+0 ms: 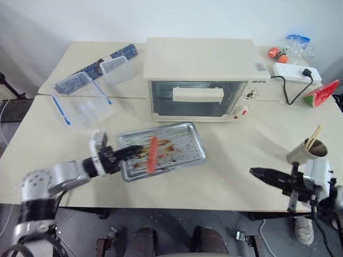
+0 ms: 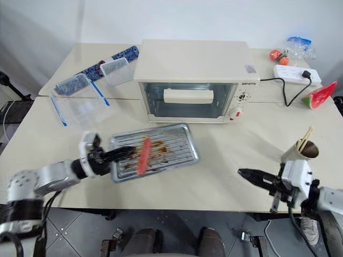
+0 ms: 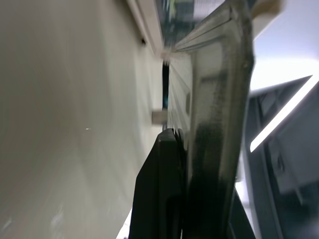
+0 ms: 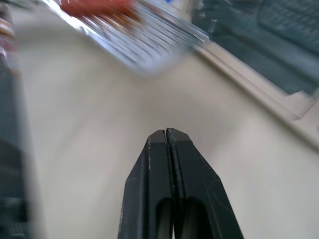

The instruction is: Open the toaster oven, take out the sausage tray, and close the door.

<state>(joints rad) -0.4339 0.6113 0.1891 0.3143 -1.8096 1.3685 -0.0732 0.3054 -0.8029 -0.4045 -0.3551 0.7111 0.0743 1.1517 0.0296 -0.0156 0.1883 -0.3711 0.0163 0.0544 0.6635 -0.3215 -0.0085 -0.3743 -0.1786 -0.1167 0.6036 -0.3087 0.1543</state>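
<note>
- Right gripper (image 1: 256, 172) low over the near right part of the table (image 1: 230, 182), tips pressed together with no gap, holding nothing, pointing toward the robot's left.
- Left gripper (image 1: 130, 152) at the near left, black fingers clamped tight on the left rim of the sausage tray (image 1: 182, 142); in the left wrist view, one finger (image 3: 162, 189) lying flat against the tray's edge.
- Tray out of the oven, in front of it on the table side, tilted slightly, ribbed base smeared with brown grease.
- One red sausage (image 1: 152, 155) lying on the tray's left half, lengthwise front to back.
- Beige cup (image 1: 305, 151) with chopsticks near the right edge, just beyond the right arm.
- Toaster oven (image 1: 201, 77) behind the tray, mid-table, its glass door (image 1: 190, 99) shut, cream bar handle (image 1: 198, 95) across the glass.
- Clear plastic containers (image 1: 88, 99) with blue clips to the left of the oven.
- White power strip (image 1: 296, 71) at the far right, black cord running toward the oven.
- Watermelon slice (image 1: 321, 93) at the right edge, near the strip.
</note>
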